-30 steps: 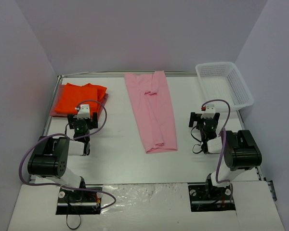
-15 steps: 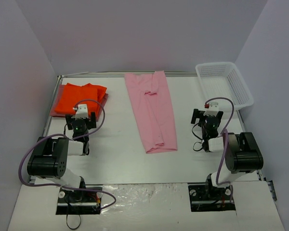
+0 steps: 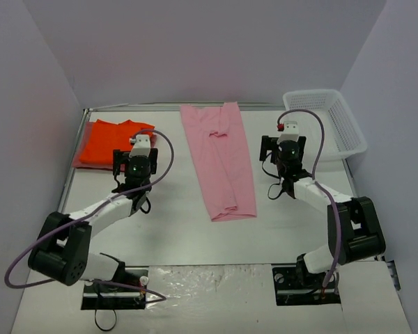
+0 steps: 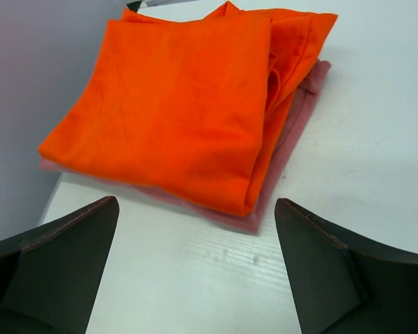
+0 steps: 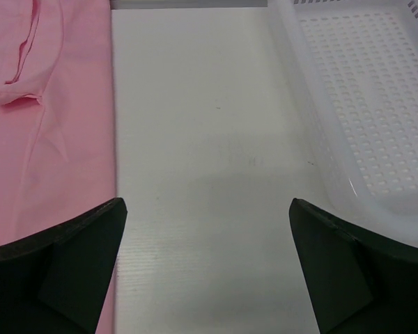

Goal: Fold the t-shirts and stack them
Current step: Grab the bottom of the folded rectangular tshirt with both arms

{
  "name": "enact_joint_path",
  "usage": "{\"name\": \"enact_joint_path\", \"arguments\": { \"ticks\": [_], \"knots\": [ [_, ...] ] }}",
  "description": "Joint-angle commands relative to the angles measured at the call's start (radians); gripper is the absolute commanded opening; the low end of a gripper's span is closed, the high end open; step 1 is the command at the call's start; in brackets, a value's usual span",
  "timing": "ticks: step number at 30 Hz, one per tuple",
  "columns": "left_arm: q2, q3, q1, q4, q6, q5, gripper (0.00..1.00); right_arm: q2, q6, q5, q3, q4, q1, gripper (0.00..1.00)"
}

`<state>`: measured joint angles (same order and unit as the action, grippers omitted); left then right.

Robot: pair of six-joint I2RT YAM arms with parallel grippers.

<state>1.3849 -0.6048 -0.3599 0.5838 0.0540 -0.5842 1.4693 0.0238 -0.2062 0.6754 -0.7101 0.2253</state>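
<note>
Shirts sit in two places. At the table's (image 3: pixel 174 223) far left corner, the folded orange t-shirt (image 4: pixel 174 104) lies on the dull pinkish-red t-shirt (image 4: pixel 303 111), whose edge peeks out beneath. The left tool (image 4: pixel 195 205) hovers just short of this stack, spread wide and gripping nothing. The light pink t-shirt (image 3: pixel 219 160) lies lengthwise mid-table, folded narrow. The right tool (image 5: pixel 207 205) hangs released over bare table between that shirt and the white mesh basket (image 5: pixel 355 90).
</note>
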Motion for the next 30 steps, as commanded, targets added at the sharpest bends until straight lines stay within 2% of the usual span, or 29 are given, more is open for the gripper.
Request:
{"name": "enact_joint_path", "arguments": {
  "ticks": [1,4,5,9,12,13,16,19,20,22,23,26,28,30],
  "knots": [
    [-0.141,-0.099,-0.033,-0.312,-0.196,-0.083,0.94,-0.066,0.081,-0.024,0.093,0.242,0.034,1.0],
    [-0.256,-0.116,-0.039,-0.426,-0.339,0.07,0.94,-0.171,0.097,0.023,0.061,0.224,0.062,1.0],
    [-0.309,-0.107,-0.04,-0.429,-0.358,0.171,0.94,-0.234,0.114,0.062,0.034,0.21,0.06,1.0],
    [-0.397,-0.063,-0.045,-0.392,-0.529,0.372,0.94,-0.297,0.25,0.194,0.036,0.241,0.036,1.0],
    [-0.417,-0.067,-0.051,-0.393,-0.605,0.53,0.94,-0.282,0.391,0.428,0.014,0.19,-0.012,1.0],
    [-0.42,-0.073,-0.054,-0.41,-0.62,0.538,0.94,-0.264,0.418,0.621,-0.002,0.142,-0.032,1.0],
    [-0.457,-0.084,-0.056,-0.457,-0.635,0.572,0.94,-0.126,0.519,0.766,0.001,0.116,-0.084,1.0],
    [-0.512,0.015,-0.053,-0.347,-0.675,0.665,0.94,-0.134,0.579,0.696,-0.042,0.094,-0.086,1.0],
    [-0.521,0.054,-0.045,-0.247,-0.69,0.69,0.94,-0.153,0.587,0.676,-0.065,0.072,-0.087,1.0],
    [-0.502,0.158,-0.036,-0.158,-0.773,0.747,0.94,-0.197,0.613,0.651,-0.114,0.055,-0.087,1.0],
    [-0.479,0.183,-0.027,-0.063,-0.801,0.779,0.94,-0.205,0.602,0.646,-0.106,0.087,-0.089,1.0],
    [-0.365,0.195,0.007,0.014,-0.865,0.901,0.94,-0.205,0.51,0.649,-0.028,0.262,-0.084,1.0],
    [-0.334,0.178,0.01,0.005,-0.881,0.914,0.94,-0.207,0.464,0.654,0.007,0.354,-0.089,1.0],
    [-0.357,0.197,0.007,0.037,-0.856,0.897,0.94,-0.21,0.453,0.685,0.003,0.365,-0.089,1.0]
  ]
}}
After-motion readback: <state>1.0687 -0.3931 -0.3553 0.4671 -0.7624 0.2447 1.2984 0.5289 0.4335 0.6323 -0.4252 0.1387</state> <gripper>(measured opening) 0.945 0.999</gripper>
